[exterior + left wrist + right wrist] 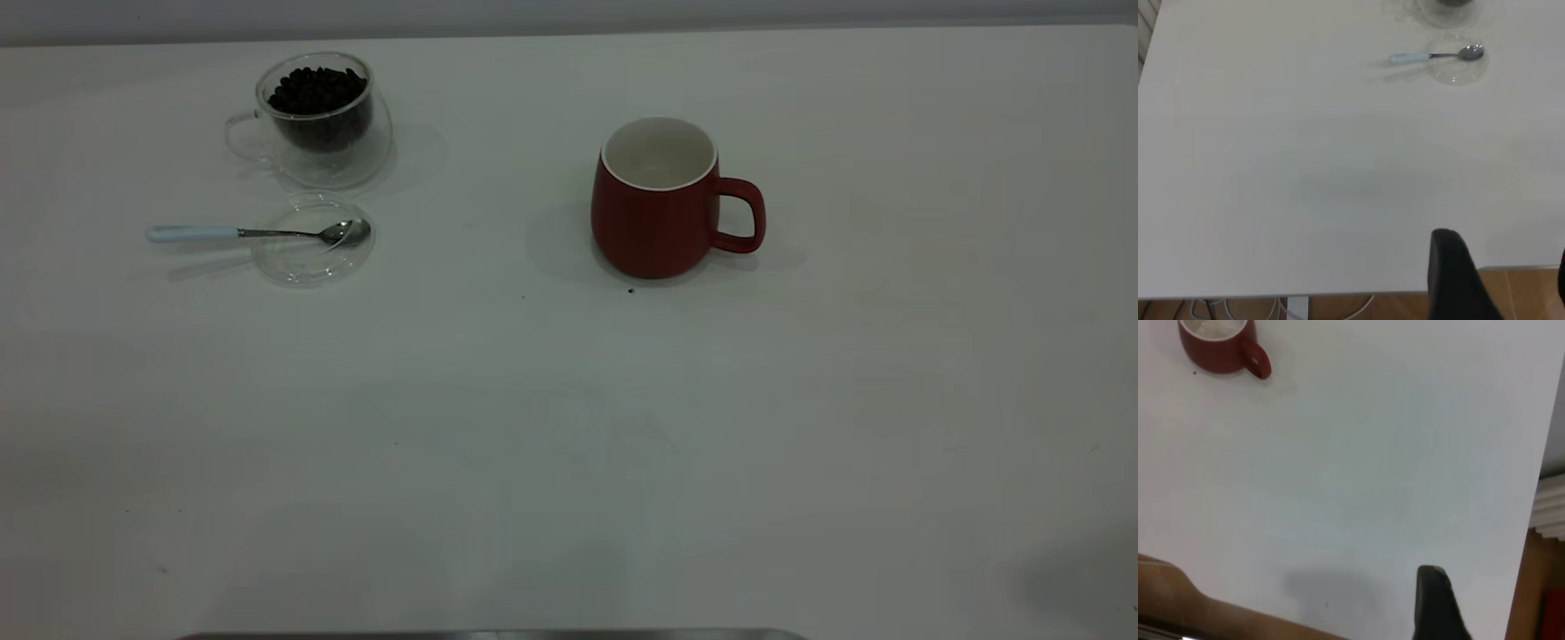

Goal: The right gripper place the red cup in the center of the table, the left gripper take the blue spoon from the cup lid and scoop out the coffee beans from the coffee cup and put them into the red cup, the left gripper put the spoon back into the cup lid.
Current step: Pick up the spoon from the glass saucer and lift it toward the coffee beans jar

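Red ceramic, white inside, the red cup (656, 209) stands upright near the middle of the table (569, 427), its loop handle pointing toward the right arm's side. It sits well apart from the right gripper (1438, 603), whose one visible dark jaw hangs over the near table edge; those jaws are partly open. The left gripper (1498, 280) likewise hangs at the near edge on its own side, with one black jaw in view and a sliver of the other at the frame's border, spread wide apart around nothing. Far ahead of it lies the cup lid (311, 238), flat on the table, with the blue spoon (258, 234) resting across it: bowl inside the lid, pale handle jutting out over the rim away from the red cup. Just beyond the lid stands the coffee cup (313, 120), holding a heap of coffee beans (316, 89).
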### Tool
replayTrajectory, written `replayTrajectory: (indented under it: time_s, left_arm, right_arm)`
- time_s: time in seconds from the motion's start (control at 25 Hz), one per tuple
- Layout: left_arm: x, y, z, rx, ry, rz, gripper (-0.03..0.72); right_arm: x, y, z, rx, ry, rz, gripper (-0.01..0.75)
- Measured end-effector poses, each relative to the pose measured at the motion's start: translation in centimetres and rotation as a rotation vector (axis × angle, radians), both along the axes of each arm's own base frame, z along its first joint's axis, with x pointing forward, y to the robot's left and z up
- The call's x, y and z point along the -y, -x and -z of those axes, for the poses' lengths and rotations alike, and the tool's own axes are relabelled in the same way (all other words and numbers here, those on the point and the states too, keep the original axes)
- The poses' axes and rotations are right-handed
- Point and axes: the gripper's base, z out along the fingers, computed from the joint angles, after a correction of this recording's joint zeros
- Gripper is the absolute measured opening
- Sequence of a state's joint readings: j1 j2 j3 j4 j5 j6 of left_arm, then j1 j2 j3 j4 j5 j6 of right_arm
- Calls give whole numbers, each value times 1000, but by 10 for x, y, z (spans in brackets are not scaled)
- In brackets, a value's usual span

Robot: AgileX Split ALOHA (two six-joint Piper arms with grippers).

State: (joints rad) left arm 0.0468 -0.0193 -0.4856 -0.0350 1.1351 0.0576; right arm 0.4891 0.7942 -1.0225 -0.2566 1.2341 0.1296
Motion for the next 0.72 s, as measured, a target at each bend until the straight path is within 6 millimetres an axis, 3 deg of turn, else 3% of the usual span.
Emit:
replayTrajectory:
  time_s: [0.36, 0.52, 0.72]
  left_arm:
    - [0, 0, 0, 0, 0, 0, 433]
    - [0, 0, 0, 0, 0, 0, 433]
    - [0, 0, 0, 0, 0, 0, 433]
  right_arm:
    - [44, 84, 41, 176, -103, -6, 480]
    - [56, 110, 65, 251, -156, 1, 480]
    - [59, 125, 89, 292, -170, 134, 480]
